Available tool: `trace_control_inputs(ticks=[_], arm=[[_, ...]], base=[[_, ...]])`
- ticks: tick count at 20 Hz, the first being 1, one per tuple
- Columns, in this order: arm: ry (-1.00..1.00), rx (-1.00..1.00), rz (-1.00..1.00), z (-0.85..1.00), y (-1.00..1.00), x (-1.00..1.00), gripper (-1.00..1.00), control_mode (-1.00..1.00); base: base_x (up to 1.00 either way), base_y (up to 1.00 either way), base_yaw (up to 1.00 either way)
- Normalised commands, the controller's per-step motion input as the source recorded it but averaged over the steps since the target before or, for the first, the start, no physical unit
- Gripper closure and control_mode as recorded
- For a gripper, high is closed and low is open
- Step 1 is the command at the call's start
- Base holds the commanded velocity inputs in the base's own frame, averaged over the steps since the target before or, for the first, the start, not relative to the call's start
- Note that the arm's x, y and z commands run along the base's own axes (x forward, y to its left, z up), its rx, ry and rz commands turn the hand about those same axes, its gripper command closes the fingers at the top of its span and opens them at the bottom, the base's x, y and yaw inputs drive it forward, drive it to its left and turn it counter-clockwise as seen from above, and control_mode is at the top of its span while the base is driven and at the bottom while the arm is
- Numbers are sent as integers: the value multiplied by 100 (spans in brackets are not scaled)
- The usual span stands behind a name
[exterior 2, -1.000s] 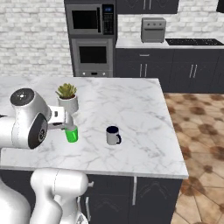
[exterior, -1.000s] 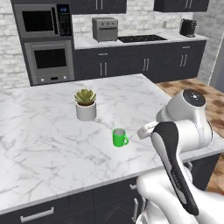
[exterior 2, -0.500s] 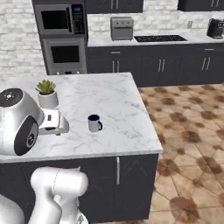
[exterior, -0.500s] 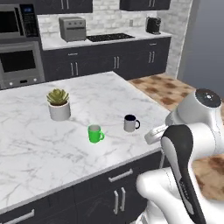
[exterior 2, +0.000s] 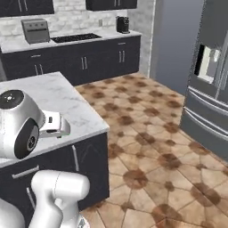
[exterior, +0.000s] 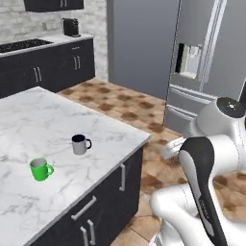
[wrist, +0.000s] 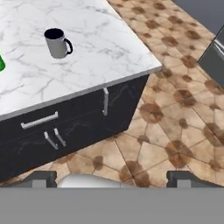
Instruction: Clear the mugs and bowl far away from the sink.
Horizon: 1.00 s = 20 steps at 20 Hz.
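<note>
- Marble island counter [exterior: 57, 129], white with grey veining, serves as the landmark; dark cabinet fronts with silver bar handles run below its edge.
- Grey-white mug [exterior: 80, 144] with dark rim and inside stands upright on the island counter, near the corner that juts toward the tiled floor; handle points toward that corner in the left base view. Same mug seen from the hand view [wrist: 57, 43], upright, set back from the counter's front edge.
- Green mug [exterior: 40, 169] stands upright on the island counter, beside the grey-white mug but apart from it, farther from the corner and nearer the front edge. In the hand view just a sliver of green shows at the left border [wrist: 1, 62].
- Gripper [wrist: 112, 178]: the two dark fingertips sit far apart at the bottom of the hand view, jaws wide open, nothing between them. It hangs off the island counter, out past the front edge, over the brown patterned floor tiles [wrist: 175, 109].
- Arm's white links rise beside the island counter's corner in both base views, clear of both mugs.
- Beyond the island counter: steel refrigerator [exterior: 211, 72] across the floor, and a back counter with a black cooktop [exterior 2: 73, 38], a toaster oven [exterior 2: 35, 30] and a coffee maker [exterior 2: 122, 24].
</note>
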Motion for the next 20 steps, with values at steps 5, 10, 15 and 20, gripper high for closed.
trace_control_inputs(ticks=[5, 10, 15, 20], arm=[[0, 0, 0, 0, 0, 0, -100, 100], [0, 0, 0, 0, 0, 0, -100, 100], [0, 0, 0, 0, 0, 0, -100, 100], [0, 0, 0, 0, 0, 0, -100, 100]], base=[[0, -35, -80], [0, -37, -82], [0, -49, -78], [15, -53, -64]])
